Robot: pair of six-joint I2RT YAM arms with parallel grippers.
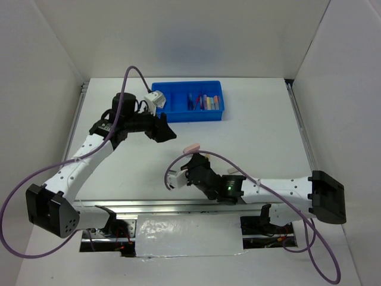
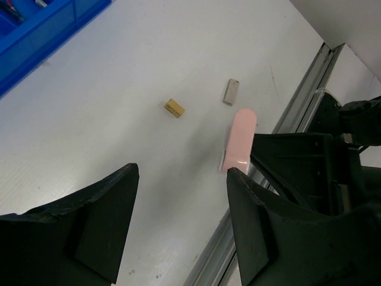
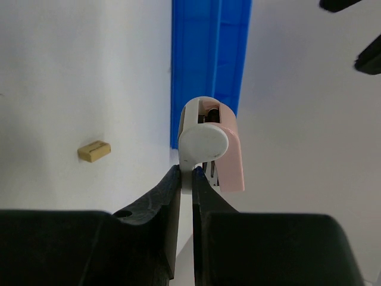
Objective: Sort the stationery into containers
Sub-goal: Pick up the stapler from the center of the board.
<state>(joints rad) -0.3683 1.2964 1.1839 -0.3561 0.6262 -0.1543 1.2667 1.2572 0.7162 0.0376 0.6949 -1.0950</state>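
Top view: blue tray (image 1: 175,104) on bench (image 1: 250,137), pens and markers (image 1: 205,101) in right sections; white-pink item (image 1: 191,146) apart from it.
Left wrist: left fingers (image 2: 101,226) apart; tan piece (image 2: 174,108) on bench.
Right wrist: right fingers (image 3: 155,202) clamped on item's rounded white end.

Blue tray (image 2: 47,30) cut off at corner; its contents (image 1: 204,101), perhaps pens, too small.

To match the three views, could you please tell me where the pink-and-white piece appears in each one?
Top external: pink-and-white piece, near the picture's centre.
Left wrist: pink-and-white piece, right of centre.
Right wrist: pink-and-white piece, centre, pinched by the right fingers.
Shared landmark: blue tray, top centre, top-left corner, top centre respectively.
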